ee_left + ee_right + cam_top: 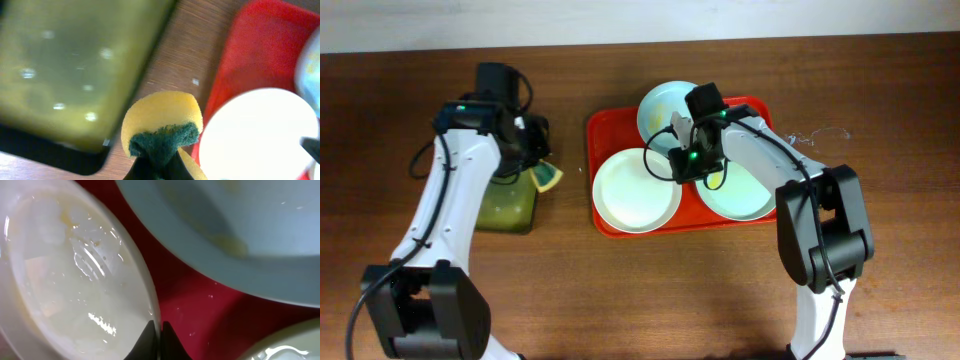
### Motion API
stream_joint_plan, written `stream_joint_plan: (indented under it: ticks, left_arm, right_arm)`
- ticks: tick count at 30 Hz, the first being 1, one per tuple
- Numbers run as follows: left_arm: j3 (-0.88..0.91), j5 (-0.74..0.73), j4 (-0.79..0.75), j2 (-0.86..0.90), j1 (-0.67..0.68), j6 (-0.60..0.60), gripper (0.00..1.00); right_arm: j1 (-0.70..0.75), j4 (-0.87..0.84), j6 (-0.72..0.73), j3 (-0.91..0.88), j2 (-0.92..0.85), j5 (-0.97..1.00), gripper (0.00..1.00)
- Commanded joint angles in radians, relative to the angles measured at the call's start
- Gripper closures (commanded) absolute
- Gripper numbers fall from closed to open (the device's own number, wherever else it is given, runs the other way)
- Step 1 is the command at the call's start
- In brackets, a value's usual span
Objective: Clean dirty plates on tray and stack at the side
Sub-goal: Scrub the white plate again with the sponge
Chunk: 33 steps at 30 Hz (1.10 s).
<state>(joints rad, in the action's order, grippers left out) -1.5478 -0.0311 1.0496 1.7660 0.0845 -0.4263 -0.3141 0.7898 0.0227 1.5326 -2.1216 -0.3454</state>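
Note:
The red tray [603,130] holds three plates. A mint-green plate [663,108] sits at the back, a cream-white plate [630,192] at the front left, and another mint-green plate [740,195] at the front right. My right gripper [674,166] is shut on the cream-white plate's right rim; in the right wrist view the jaws [159,332] pinch that rim, and the plate [70,275] has faint yellow smears. My left gripper [542,168] is shut on a yellow and green sponge [162,122] over the table, between the dark tray and the red tray [255,45].
A smaller dark tray [505,203] with greenish liquid inside sits left of the red tray, under my left arm; it also shows in the left wrist view [75,65]. Bare wooden table surrounds both trays.

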Motion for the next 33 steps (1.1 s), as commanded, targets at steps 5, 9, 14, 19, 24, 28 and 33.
stream_joint_plan:
  ticks: [5, 9, 14, 19, 24, 28, 33]
  left_arm:
    - [0.01, -0.052, -0.134, 0.057, 0.231, -0.06, 1.0]
    - [0.009, -0.059, -0.19, 0.238, 0.36, -0.059, 1.0]
    - [0.01, 0.033, -0.157, 0.377, 0.371, -0.048, 1.0]
    - [0.004, 0.595, -0.024, 0.375, 0.371, -0.047, 1.0]
    - [-0.048, 0.475, -0.148, 0.375, 0.371, -0.048, 1.0]
    - [-0.047, -0.053, -0.389, 0.379, 0.371, -0.048, 1.0]
    - [-0.044, -0.153, -0.443, 0.449, 0.371, -0.051, 1.0]
  right_arm:
    - [-0.014, -0.077, 0.016, -0.082, -0.002, 0.002, 0.96]
    - [-0.014, -0.088, 0.019, -0.083, -0.002, -0.002, 0.96]
    - [-0.013, -0.095, 0.018, -0.082, -0.002, 0.002, 0.96]
    - [-0.013, -0.099, 0.018, -0.082, -0.002, 0.01, 0.96]
    - [-0.013, -0.099, 0.019, -0.083, -0.002, 0.01, 0.96]
    - [-0.013, -0.096, 0.019, -0.082, -0.002, 0.01, 0.96]
    - [-0.013, -0.098, 0.019, -0.082, -0.002, 0.01, 0.96]
